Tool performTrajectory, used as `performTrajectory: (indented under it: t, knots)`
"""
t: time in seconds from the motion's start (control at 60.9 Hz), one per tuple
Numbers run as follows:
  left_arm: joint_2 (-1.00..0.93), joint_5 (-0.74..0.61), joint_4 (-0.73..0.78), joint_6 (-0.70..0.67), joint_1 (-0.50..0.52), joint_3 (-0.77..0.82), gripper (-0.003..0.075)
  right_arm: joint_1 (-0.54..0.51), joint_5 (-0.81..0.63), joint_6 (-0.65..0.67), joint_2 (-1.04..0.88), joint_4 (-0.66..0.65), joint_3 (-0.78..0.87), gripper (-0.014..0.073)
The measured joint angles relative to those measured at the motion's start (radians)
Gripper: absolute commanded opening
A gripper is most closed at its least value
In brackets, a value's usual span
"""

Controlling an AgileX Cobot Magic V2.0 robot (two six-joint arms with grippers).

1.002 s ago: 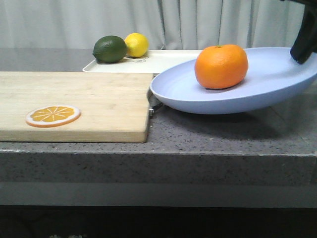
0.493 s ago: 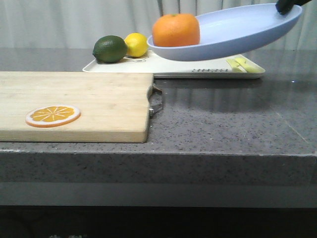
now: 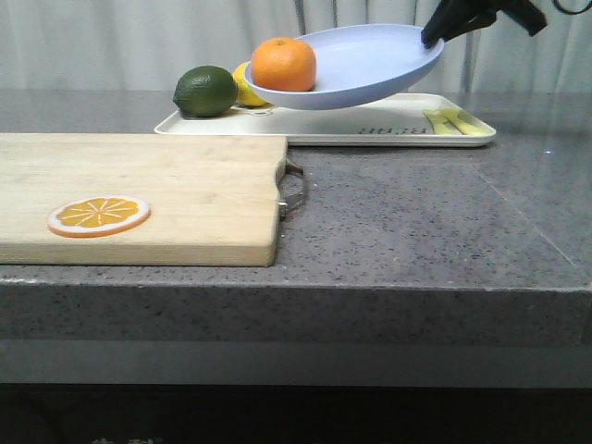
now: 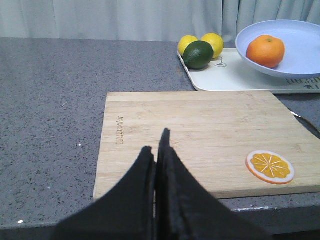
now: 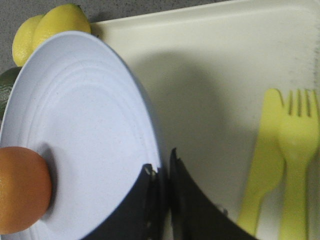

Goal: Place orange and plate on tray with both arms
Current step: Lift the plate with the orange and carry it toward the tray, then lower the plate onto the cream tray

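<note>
Front view shows our right gripper [image 3: 435,37] with jaws clamped on the tilted plate [image 3: 370,60] carrying the orange [image 3: 283,64] above the tray [image 3: 370,129], beside lime [image 3: 204,91], lemon [image 3: 242,88] and fork [image 5: 295,150]; left gripper [image 4: 156,165] jaws closed, empty.

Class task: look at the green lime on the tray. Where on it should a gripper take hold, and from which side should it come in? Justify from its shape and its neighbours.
Grip the lime across its short width, coming down from above. It is an oval lying on its side on the tray, so the narrow span probably suits the jaws best. Two lemons crowd it from behind, and the plate with the orange hangs close by, so a sideways approach looks risky.
</note>
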Motion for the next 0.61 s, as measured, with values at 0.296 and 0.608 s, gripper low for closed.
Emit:
performTrajectory:
  t: [0.296,0.608]
  knots:
    - [0.0,0.0,0.0,0.0,0.0,0.0,-0.0018,0.031,-0.012,0.004,0.195,0.088,-0.178,-0.0067]
    - [0.0,0.0,0.0,0.0,0.0,0.0,-0.0018,0.022,-0.07,0.004,0.207,0.09,-0.186,-0.0067]
